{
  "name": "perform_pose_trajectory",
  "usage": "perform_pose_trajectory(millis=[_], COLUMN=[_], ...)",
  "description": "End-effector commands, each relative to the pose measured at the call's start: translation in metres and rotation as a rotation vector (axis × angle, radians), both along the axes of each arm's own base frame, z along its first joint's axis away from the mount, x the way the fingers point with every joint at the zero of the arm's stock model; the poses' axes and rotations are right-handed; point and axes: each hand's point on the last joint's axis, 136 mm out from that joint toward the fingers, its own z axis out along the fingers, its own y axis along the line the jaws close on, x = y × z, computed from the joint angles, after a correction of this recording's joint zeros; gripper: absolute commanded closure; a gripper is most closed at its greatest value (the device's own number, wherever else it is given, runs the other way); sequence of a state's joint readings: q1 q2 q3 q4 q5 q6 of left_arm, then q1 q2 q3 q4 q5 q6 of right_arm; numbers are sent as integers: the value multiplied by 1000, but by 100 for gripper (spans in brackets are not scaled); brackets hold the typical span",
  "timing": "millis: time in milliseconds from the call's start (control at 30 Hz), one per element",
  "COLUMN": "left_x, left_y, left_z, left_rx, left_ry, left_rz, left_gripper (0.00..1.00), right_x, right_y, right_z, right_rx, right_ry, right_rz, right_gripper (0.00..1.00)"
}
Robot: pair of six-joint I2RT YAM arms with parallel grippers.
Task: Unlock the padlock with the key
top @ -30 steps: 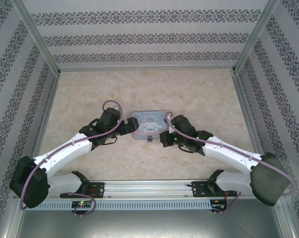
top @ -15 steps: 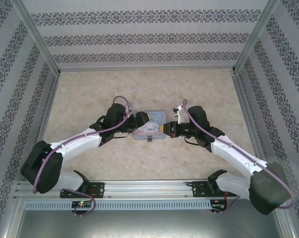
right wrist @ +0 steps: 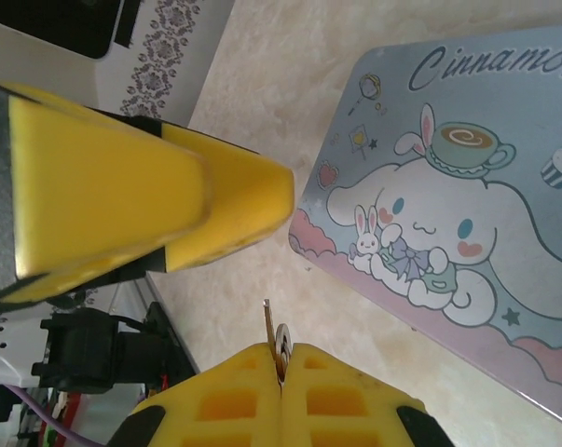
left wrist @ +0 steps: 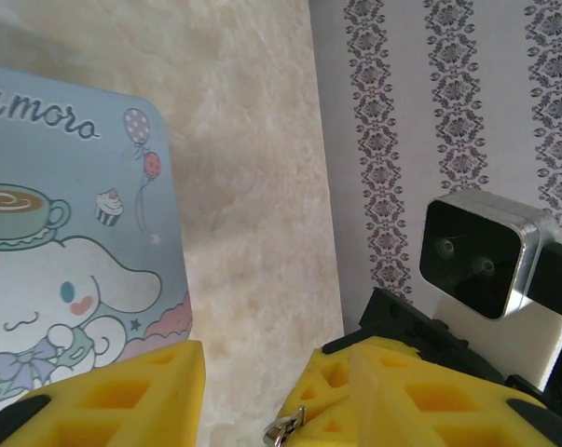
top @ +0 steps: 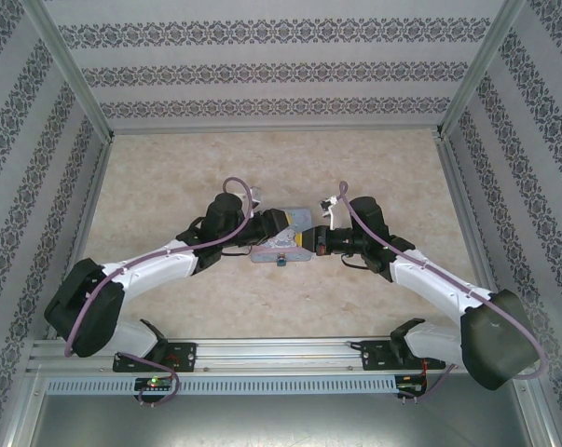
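Teal-blue padlock with silvery shackle (top: 281, 261): on the beige counter (top: 169, 168), at the near edge of the pale-blue cartoon tin (right wrist: 467, 140), untouched. Thin silvery key (right wrist: 269, 328): pinched in the right tool (right wrist: 282, 358). Left tool (top: 273, 223): narrowed from full spread, gripping nothing visible. Both have drawn in; a handover of the key to the left tool likely follows.

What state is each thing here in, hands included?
Pale-blue cartoon-printed tin box: lid closed.
Tiny teal padlock: at tin's near edge; too small to tell if locked.
Thin metal key: pinched in right hand.
Left hand: open.
Right hand: shut on the key.
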State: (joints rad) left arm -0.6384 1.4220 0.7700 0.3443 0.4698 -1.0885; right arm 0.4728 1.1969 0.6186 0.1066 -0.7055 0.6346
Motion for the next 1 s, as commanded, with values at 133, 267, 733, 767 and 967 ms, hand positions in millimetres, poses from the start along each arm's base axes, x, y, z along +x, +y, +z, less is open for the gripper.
perform_pose_trajectory(millis=[133,267,733,767,967], left_x=[-3,-5,-5,-5,-5], left_y=[-19,-23,-31,-31,-32], left_z=[17,15,9,10,9], left_rx=[-76,-80,-103,-105,-108], left_ry=[-54,-49,-43,-44,-43], left_rz=[-46,-57,-61,-61,-63], left_gripper=[62,64,76,78,86], right_x=[6,7,8,8,8], right_y=[5,5,6,6,6], right_z=[12,14,15,15,13], right_rx=[45,52,68,69,68], right_ry=[-23,-24,-23,-23,-18], right_rz=[4,1,-2,-2,-6], right_gripper=[100,100,100,100,100])
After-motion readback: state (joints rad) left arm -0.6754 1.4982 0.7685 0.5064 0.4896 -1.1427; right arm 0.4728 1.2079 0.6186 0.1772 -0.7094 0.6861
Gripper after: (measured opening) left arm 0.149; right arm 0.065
